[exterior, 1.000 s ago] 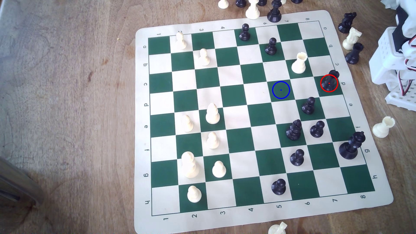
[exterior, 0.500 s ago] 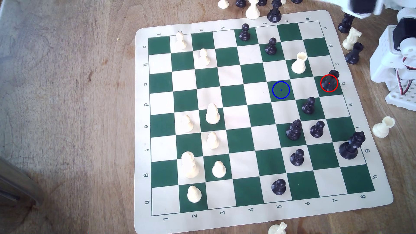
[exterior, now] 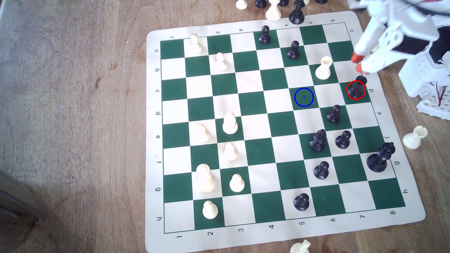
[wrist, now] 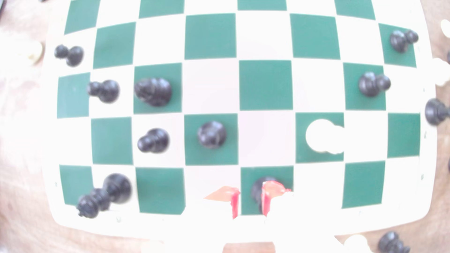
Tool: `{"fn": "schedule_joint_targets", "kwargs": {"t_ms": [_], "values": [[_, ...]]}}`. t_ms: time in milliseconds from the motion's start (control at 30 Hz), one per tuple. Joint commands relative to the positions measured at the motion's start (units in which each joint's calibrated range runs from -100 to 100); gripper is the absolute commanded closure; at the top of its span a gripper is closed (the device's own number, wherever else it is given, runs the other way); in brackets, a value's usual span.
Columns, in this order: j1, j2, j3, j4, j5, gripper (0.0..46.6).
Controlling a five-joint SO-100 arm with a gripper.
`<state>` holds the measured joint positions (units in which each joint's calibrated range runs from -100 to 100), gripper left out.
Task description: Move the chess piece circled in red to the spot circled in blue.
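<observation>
While the gripper [exterior: 357,63] hangs over the board's far corner at the exterior view's right, its two orange-tipped fingers [exterior: 356,58] stand slightly apart with nothing between them, the gap plain in the wrist view [wrist: 248,199] too. Just below those tips in the exterior view sits the black rook [exterior: 356,87], ringed in red, on a green square in the outermost file, hard against the board's right border [exterior: 375,80]. One fingertip [wrist: 270,192] overlaps the rook [wrist: 257,192] in the wrist view, though the blur there makes it hard to say whether they touch; the exterior view suggests a small gap.

Beyond the rook, away from the gripper, a light square lies bare, and next to it is the blue-ringed green square [exterior: 304,97], also bare. A cream rook [exterior: 323,68] stands near the fingers on the board side, and a black pawn [exterior: 334,114] stands on the green square directly beside the light one, so the lane between rook and ring runs between these two pieces. Off the mat, close behind the gripper, the arm's white base [exterior: 428,80] crowds the edge.

The rook itself is small and black, with a wide flat top, a narrow waist and a round base.
</observation>
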<state>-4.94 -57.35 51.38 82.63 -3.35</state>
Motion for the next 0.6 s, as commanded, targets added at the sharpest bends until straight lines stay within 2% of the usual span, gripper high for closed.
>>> {"fn": "schedule_joint_targets", "kwargs": {"t_ms": [0,33,67,200,567], "values": [[1.3,4.55,1.75,-1.3,1.56,39.4],[1.38,4.55,2.84,-2.12,1.51,37.7],[1.77,4.72,5.19,-3.92,1.56,33.0],[4.82,5.4,7.82,-6.22,2.59,27.5],[10.77,6.84,11.9,-7.85,6.15,29.7]]}}
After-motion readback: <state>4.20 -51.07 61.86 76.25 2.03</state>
